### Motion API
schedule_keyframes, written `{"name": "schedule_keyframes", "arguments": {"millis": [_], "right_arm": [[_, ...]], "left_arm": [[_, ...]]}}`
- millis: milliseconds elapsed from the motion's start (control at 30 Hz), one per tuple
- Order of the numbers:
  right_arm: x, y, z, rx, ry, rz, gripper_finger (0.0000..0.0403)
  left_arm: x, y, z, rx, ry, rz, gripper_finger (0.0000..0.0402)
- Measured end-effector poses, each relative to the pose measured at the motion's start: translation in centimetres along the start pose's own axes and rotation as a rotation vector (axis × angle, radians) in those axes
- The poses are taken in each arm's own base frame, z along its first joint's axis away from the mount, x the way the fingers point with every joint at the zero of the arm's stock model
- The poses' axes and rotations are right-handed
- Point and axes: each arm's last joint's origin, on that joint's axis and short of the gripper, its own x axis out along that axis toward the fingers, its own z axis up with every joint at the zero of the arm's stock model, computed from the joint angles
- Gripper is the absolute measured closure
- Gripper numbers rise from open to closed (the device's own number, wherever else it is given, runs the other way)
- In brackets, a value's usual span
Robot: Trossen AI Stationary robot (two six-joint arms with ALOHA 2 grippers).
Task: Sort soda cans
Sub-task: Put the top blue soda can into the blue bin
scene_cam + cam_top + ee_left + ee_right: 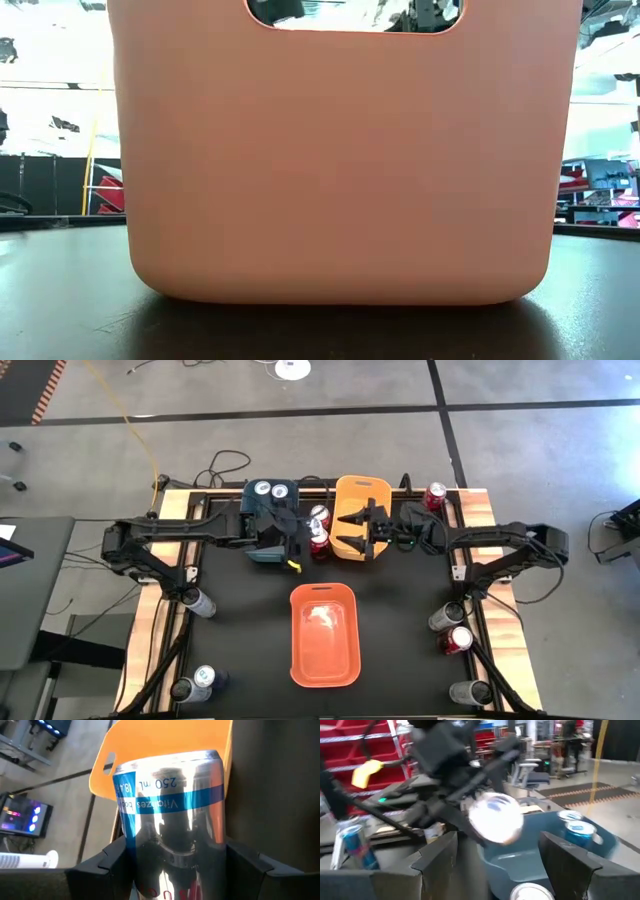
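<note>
My left gripper (308,543) is shut on a silver-and-blue soda can (170,805), held between the blue bin (262,545) and the yellow bin (362,488). In the right wrist view the can's round end (495,817) faces my right gripper. My right gripper (352,528) hangs over the yellow bin, open, pointing toward the left arm, with nothing between its fingers (440,855). Two cans (272,489) stand in the blue bin. Another can (318,515) stands upright between the two bins. My left gripper pinches the can's side wall (135,850) between its two fingers (112,860), one on each side. The fingers come from the table's left, slanting down, and lie along the can. Its free end (165,757) points toward the yellow bin. The can is lifted clear and tilted.
An orange bin (325,635) sits in the table's near middle and fills the low view (340,150). Loose cans stand along the left edge (200,602), (205,678), at the far right corner (435,495) and along the right edge (447,617), (458,640).
</note>
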Motion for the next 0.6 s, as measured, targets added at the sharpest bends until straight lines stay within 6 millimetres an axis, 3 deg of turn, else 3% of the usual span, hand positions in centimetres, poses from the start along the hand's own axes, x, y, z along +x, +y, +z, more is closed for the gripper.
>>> {"name": "schedule_keyframes", "arguments": {"millis": [333,600], "right_arm": [[0.4,0.6,0.0,-0.036,-0.032,0.010,0.0095],[0.6,0.7,-0.4,-0.013,-0.016,-0.034,0.0015]], "left_arm": [[1.9,-0.9,-0.1,0.042,0.030,-0.018,0.0176],[2.5,-1.1,0.3,0.073,0.005,-0.009,0.0176]]}}
